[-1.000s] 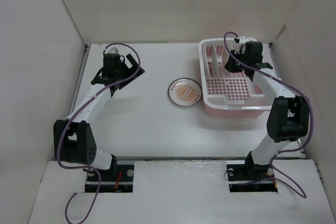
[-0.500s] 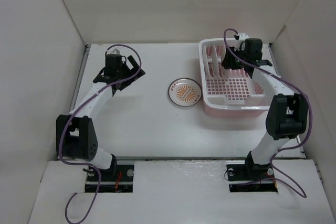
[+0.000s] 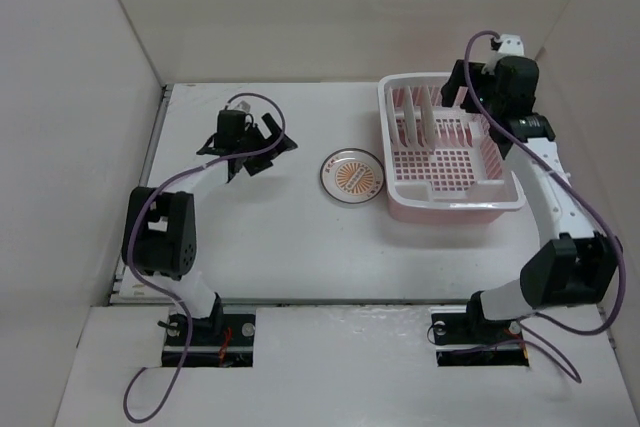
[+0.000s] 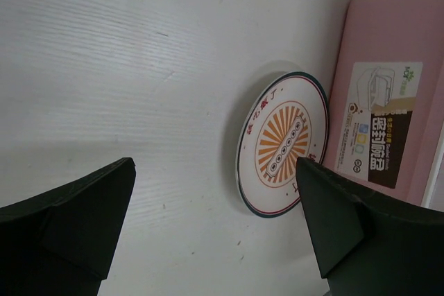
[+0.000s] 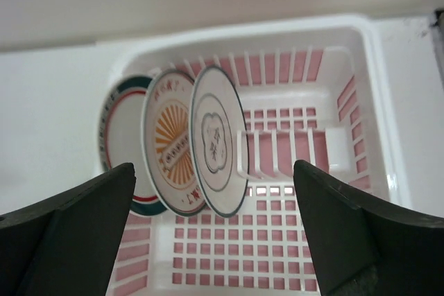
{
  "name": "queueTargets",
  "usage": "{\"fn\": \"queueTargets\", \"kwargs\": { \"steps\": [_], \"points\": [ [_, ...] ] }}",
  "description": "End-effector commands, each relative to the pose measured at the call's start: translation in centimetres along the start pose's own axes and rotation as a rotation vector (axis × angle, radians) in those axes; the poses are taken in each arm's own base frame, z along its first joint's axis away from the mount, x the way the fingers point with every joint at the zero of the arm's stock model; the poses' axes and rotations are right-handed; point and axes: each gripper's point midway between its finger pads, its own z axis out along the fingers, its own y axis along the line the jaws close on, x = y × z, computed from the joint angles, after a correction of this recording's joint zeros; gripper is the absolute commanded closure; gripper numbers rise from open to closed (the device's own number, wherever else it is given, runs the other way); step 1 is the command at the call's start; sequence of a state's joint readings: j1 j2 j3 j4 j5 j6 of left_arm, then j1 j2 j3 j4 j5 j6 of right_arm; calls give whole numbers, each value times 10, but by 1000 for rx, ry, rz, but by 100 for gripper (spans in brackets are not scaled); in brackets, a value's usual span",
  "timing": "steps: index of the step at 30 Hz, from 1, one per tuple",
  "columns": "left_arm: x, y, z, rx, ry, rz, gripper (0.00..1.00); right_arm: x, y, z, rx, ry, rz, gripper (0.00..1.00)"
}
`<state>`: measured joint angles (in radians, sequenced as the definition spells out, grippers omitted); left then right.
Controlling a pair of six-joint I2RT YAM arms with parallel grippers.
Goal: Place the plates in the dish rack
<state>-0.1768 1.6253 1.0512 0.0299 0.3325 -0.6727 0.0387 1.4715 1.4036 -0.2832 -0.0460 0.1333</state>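
Three glossy round plates (image 5: 170, 147) sit in the gridded rack (image 5: 277, 29). Left gripper (image 4: 215, 164) and right gripper (image 5: 214, 164) both gape empty; right's backed off.

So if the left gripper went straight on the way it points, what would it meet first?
Probably the orange sunburst plate lying flat beside the dish rack; the open left gripper frames it in its wrist view, nothing between. Depth is unclear, so bare table first is possible.
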Motion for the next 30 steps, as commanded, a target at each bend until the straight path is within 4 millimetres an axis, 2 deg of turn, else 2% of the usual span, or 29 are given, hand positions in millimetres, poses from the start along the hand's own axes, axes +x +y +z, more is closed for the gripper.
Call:
{"fn": "queueTargets", "kwargs": {
  "steps": [1,2,3,6,7,8,11,12,14,16,21,23,24,27,28,30],
  "points": [
    [26,-23,27,150,81,0,0,-54,8,-34,-12,-153,44,0],
    [27,-24,27,157,89,1,0,-58,9,-38,-14,-165,43,0],
    [39,-18,40,148,116,1,0,-59,20,-43,-74,-171,37,0],
    [53,-21,56,166,162,1,1,-76,42,-67,-193,-233,5,0],
    [62,-12,65,157,192,-9,3,-78,46,-72,-215,-240,1,0],
    [66,-19,70,178,206,2,5,-83,51,-77,-238,-257,-5,0],
    [85,-13,88,170,269,-3,9,-94,64,-95,-308,-281,-22,0],
    [81,-16,89,177,263,0,9,-100,66,-101,-311,-300,-25,0],
    [97,-16,96,183,312,1,12,-102,68,-106,-323,-307,-29,0],
    [101,-20,98,195,325,7,16,-107,69,-113,-325,-321,-32,0],
    [117,-14,104,179,361,7,24,-113,69,-120,-316,-332,-31,0],
    [117,-14,106,175,365,5,25,-112,70,-121,-325,-330,-33,0],
    [125,-11,107,163,385,3,27,-112,72,-121,-337,-328,-35,0],
    [125,-11,109,150,396,-11,31,-113,74,-122,-347,-335,-39,0],
    [134,-9,110,145,424,-14,33,-117,75,-125,-349,-344,-41,0],
    [128,-13,111,145,413,-2,38,-117,75,-125,-349,-344,-41,0]
  ]
}}
